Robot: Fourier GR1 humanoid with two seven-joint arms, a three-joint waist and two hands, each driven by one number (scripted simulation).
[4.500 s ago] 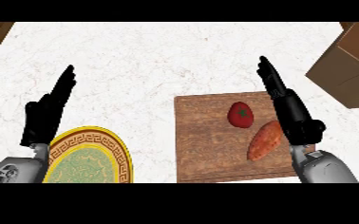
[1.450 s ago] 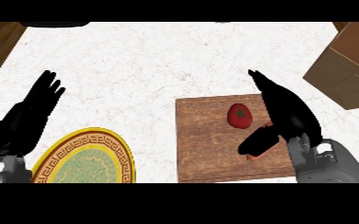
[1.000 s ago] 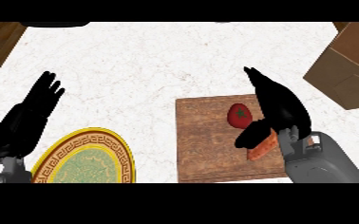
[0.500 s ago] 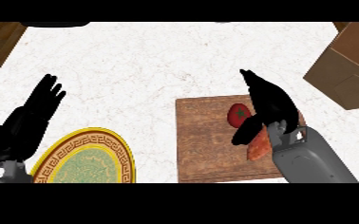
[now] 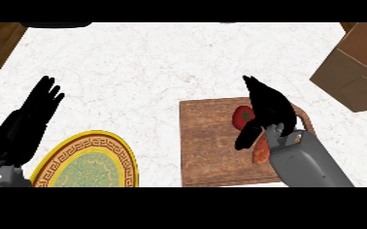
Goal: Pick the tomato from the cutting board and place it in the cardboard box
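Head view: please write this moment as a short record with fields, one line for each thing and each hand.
surface: white speckled counter
board: brown wooden cutting board, at the lower right
target: round red tomato on the board, partly covered by the right hand
other food: orange elongated vegetable on the board, beside the tomato
right hand: black right hand, fingers straight, over the tomato, not closed on it
left hand: black left hand, open, resting at the left edge
plate: yellow-rimmed green plate, lower left
box: brown cardboard box, right edge
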